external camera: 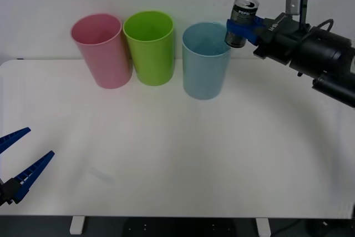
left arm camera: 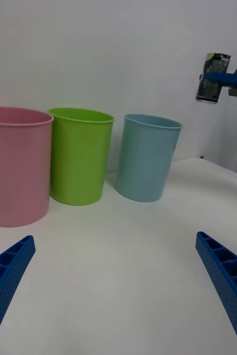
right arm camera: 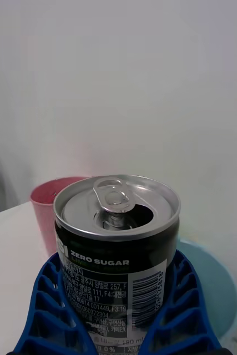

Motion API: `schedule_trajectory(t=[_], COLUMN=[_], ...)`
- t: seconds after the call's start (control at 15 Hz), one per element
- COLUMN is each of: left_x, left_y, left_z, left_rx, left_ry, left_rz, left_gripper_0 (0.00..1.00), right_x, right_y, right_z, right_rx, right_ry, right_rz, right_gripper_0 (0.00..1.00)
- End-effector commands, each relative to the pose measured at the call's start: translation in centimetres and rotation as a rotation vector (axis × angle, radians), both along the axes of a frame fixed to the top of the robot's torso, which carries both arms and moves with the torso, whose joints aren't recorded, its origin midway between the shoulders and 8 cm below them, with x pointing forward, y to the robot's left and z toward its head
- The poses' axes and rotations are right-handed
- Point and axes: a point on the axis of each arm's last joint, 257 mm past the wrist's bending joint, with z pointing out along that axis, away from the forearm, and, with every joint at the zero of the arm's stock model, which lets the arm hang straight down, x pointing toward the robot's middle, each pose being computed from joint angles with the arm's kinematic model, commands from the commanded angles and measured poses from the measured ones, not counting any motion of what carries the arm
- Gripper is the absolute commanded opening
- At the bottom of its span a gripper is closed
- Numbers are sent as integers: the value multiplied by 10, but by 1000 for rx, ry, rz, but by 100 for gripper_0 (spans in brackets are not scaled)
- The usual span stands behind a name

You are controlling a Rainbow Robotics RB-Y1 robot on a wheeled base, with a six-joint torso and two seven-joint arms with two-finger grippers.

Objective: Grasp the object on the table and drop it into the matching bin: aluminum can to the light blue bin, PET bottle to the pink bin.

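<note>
Right gripper [external camera: 239,26]: jaws clenched on the aluminum can [external camera: 242,21], blue ribbed fingers [right arm camera: 51,310] clasping its lower body from both sides. Can is held upright, pull-tab end up and already opened, raised clear of the tabletop [external camera: 177,154].

Position: can hangs beside and above the rim of the light blue bin [external camera: 206,59], at the side nearer the right arm. In the front view it overlaps the rim; in the left wrist view it sits off to one side of the bin [left arm camera: 148,156], so it is probably not yet centred over the mouth. Judgement: carry phase nearly done; a short shift over the opening is wanted before letting go, else the can may clip the rim.

Left gripper [external camera: 19,165]: parked well above the near tabletop edge, jaws released and holding nothing, well apart from the bins, presumably to keep the right arm's path free.

Count: three bins in a row beyond the jaws, namely the pink bin [external camera: 102,49], a lime green bin [external camera: 150,46] and the light blue one; one can; no PET bottle visible.
</note>
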Motion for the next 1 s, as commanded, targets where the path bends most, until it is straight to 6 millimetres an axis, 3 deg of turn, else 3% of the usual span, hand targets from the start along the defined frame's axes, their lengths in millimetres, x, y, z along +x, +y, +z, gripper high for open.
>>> schedule_trajectory(t=[0.07,0.6,0.8,1.0], left_x=[0,0,0,0], left_y=[0,0,0,0], left_z=[0,0,0,0], left_rx=[0,0,0,0], left_ry=[0,0,0,0], left_rz=[0,0,0,0], left_gripper_0=[100,100,100,100], right_x=[26,93,107,109], right_y=[9,43,52,55], right_z=[-1,-16,-15,-13], right_rx=[-2,-11,1,2], right_ry=[16,73,76,66], right_rz=[-23,-122,-162,-171], right_gripper_0=[0,0,0,0])
